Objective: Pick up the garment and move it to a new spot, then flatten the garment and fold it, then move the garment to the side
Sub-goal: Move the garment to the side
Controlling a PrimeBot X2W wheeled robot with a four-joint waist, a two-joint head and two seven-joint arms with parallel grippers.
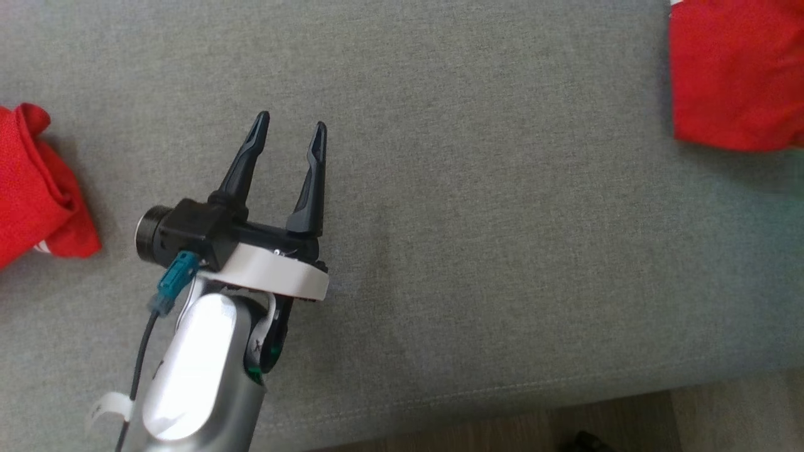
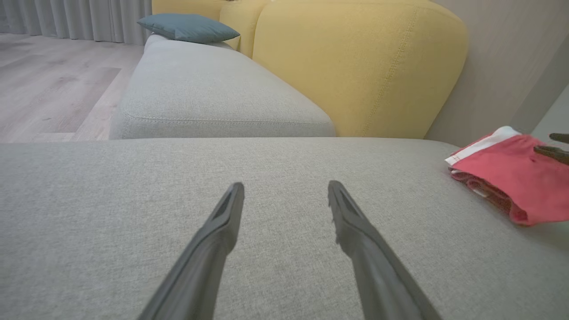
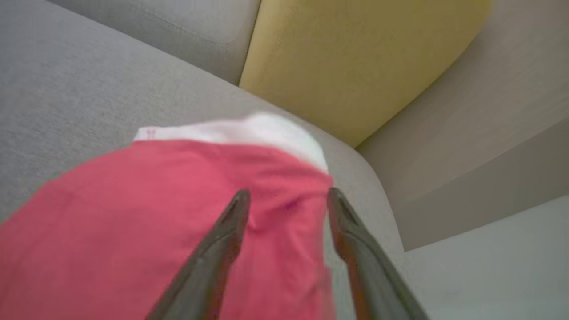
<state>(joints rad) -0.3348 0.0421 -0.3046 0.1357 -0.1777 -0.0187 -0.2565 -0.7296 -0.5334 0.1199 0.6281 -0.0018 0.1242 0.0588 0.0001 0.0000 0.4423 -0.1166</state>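
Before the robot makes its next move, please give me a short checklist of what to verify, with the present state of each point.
1. The left tool is open and empty over the seat: ok.
2. The right tool has its jaws apart over the folded garment: ok.
3. The right tool is free of the cloth: cannot tell, the right wrist view is blurred.
4. The folded garment lies on the seat at the right side: ok.
5. The crumpled garment at the left is flattened: not ok.
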